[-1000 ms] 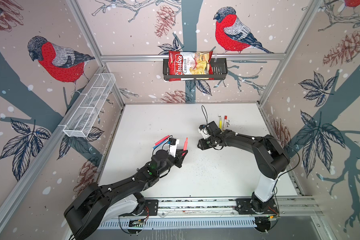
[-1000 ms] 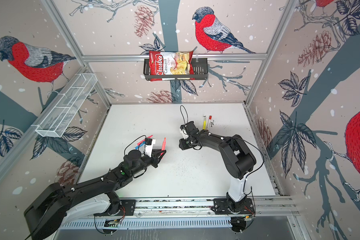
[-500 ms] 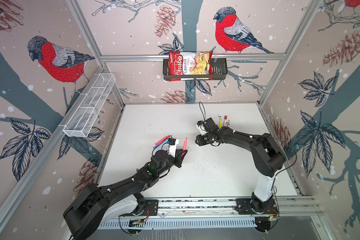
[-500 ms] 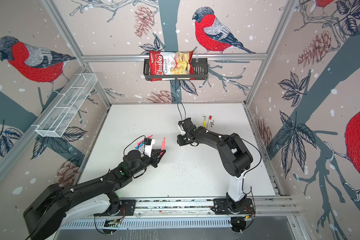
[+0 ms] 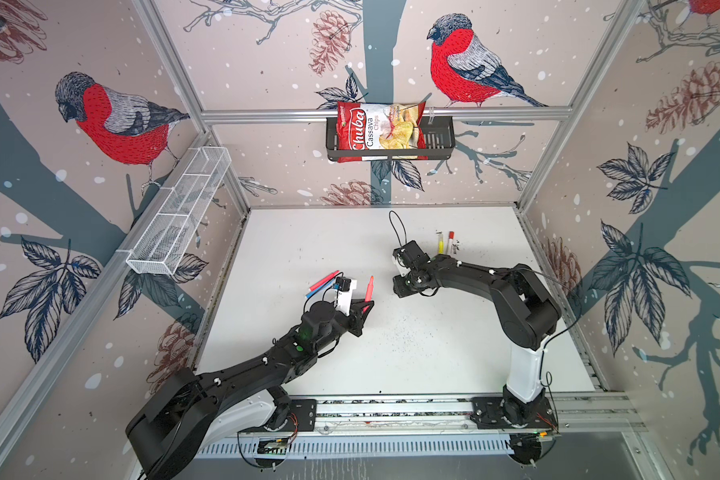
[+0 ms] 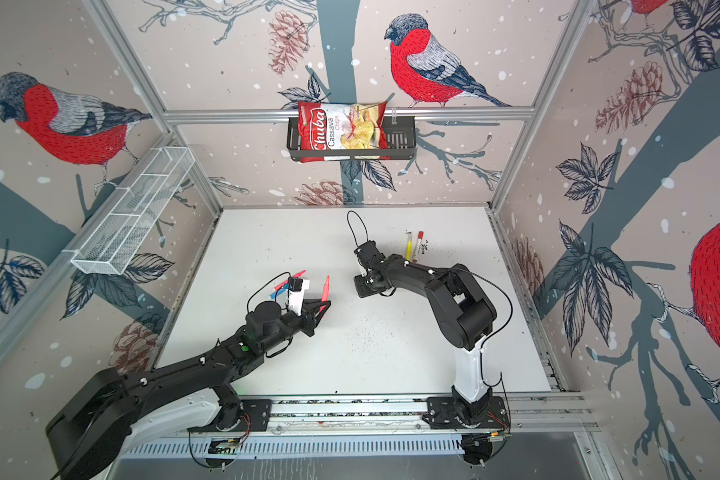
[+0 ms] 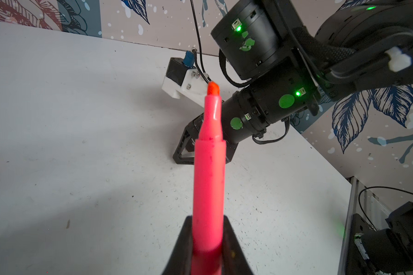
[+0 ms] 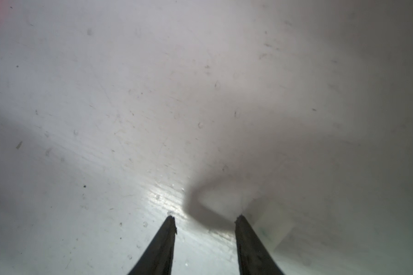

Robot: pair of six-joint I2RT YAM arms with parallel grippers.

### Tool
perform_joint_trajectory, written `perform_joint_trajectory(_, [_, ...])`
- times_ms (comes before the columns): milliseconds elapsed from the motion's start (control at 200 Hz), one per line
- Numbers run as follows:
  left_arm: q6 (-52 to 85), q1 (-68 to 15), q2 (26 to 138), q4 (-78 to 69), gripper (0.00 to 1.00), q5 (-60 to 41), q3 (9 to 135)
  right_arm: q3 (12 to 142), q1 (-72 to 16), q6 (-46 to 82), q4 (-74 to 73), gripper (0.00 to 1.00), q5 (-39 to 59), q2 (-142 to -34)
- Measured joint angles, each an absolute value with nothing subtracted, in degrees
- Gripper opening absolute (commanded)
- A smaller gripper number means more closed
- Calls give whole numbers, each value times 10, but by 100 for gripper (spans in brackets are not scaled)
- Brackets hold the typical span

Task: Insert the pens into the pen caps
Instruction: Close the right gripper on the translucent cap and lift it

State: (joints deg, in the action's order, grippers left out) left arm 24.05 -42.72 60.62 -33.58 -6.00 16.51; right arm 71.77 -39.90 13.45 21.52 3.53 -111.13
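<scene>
Left fingers [image 7: 180, 252] are clamped tight on the pink pen [image 7: 209, 171], bare tip pointing away, centre-left in both top views. Right fingers [image 8: 160, 247] stand part open at mid-frame with only bare counter [image 5: 433, 353] between them. A blurry whitish piece [image 8: 272, 223] sits just outside one finger, can't tell if it's a cap. Yellow pen [image 5: 439, 244] and white pen with red end [image 5: 450, 241] lie side by side upper centre-right; red pen [image 5: 323, 281] and blue pen [image 5: 313, 293] lie left of the left wrist.
</scene>
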Motion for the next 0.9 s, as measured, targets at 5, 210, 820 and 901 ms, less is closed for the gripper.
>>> perform_joint_trajectory(5, [241,-427,606,-336,0,-60,165,717,-399,135,215,44,35,-1111])
perform_joint_trajectory(210, [241,-427,607,-336,0,-60,165,697,-407,135,217,43,25,-1093])
perform_joint_trajectory(820, [241,-427,620,-335,0,-61,178,716,-390,182,237,40,-38,-1048])
perform_joint_trajectory(901, [241,-427,620,-336,0,-62,180,721,-390,191,247,40,-41,-1062])
